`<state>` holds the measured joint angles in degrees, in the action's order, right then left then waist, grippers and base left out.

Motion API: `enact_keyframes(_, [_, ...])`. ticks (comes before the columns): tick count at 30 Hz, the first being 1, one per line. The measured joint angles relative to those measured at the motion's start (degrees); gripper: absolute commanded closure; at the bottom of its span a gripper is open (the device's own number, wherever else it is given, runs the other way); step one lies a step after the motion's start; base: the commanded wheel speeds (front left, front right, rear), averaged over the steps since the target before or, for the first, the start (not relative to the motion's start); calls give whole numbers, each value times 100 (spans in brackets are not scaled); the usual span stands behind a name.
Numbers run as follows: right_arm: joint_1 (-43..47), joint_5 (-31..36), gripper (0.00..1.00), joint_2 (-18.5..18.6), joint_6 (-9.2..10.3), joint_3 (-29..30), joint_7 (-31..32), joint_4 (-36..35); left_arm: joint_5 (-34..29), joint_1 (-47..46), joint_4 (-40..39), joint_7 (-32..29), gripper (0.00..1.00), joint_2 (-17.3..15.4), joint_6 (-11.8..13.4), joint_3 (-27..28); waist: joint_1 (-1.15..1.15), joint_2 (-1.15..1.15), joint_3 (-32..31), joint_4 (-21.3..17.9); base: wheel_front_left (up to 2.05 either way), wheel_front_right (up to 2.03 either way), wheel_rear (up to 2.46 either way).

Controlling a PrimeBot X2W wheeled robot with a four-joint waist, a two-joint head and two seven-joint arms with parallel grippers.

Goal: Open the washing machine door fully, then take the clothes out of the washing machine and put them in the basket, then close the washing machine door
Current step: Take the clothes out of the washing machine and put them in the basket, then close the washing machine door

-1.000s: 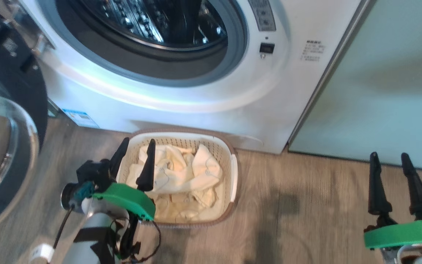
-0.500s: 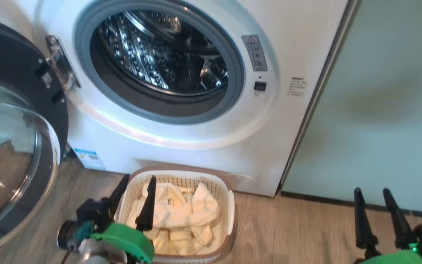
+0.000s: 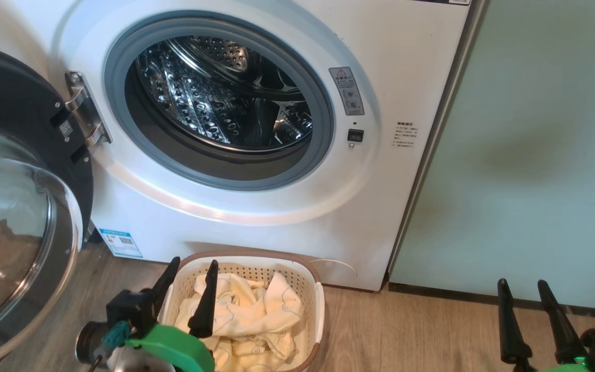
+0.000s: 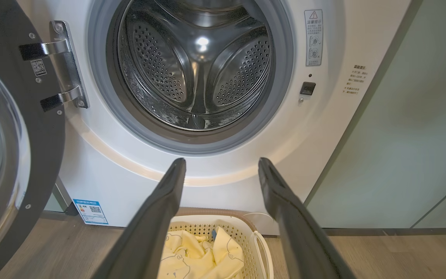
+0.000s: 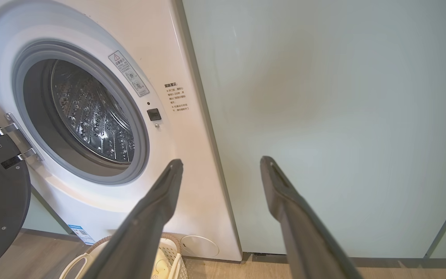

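Left gripper (image 3: 193, 264) first: its two dark fingers stand spread wide with nothing between them. It hangs at the lower left of the head view, over the near left part of the basket (image 3: 305, 279), fingertips aimed at the front of the washing machine (image 3: 256, 227). Its own wrist camera looks out between the fingers, and the basket sits below them with the clothes (image 3: 256, 320) inside. Whether a finger grazes the rim, I can't tell.

Over to the right gripper (image 3: 521, 285): fingers wide apart too, and empty. It's down at the lower right above the wooden floor (image 3: 406, 330), well apart from the basket, and points at the pale green cabinet panel (image 3: 535, 155) beside the machine.

Now outward. The clothes, cream-yellow with outlined bear faces, lie heaped in the basket, and a small bit of blue shows in the left wrist view. The basket stands on the floor close against the machine's white front, below the round opening. Inside the grey gasket (image 3: 323, 134) the steel drum (image 3: 225, 103) shows its shiny perforated wall. The washing machine door (image 3: 13, 93) stands swung open at the left on its metal hinge (image 3: 84, 111), black ring and bulging glass turned outward. A blue label (image 3: 120, 242) sits low on the front, just left of the basket.
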<state>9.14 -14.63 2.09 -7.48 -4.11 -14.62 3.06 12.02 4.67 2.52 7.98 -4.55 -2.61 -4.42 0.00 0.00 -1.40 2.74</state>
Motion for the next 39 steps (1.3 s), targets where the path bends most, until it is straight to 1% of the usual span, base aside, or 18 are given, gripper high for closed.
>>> enact_keyframes(8, [0, 0, 0, 0, 0, 15, 0, 3, 0, 0, -12, 1, 0, -12, 33, -118, 0, 0, 32, -57, 0, 0, 0])
enact_keyframes(11, [0, 0, 0, 0, 0, 18, 0, 5, -36, -1, -10, 1, 0, -24, 83, -119, 0, 0, 49, -83, 0, 0, 0])
enact_keyframes(17, [-1, 0, 0, 0, 0, 21, 0, 7, -43, -1, 4, 2, 0, -48, 91, -124, 0, 0, 70, -109, 0, 0, 0])
enact_keyframes(28, [-1, 0, 0, 0, 0, 37, 0, 7, -98, -5, 18, 31, 0, -98, 213, -146, 1, 0, 89, -124, -3, 3, 0])
enact_keyframes(31, [-1, 0, 0, 0, 0, 47, 0, 7, -122, -6, 18, 43, 0, -118, 278, -145, 0, 0, 95, -128, -53, 53, 0])
enact_keyframes(39, [-10, 0, 0, -1, 0, 62, 0, 7, -144, -31, 29, 68, 0, -143, 328, -144, 3, 0, 107, -125, -119, 109, 10])
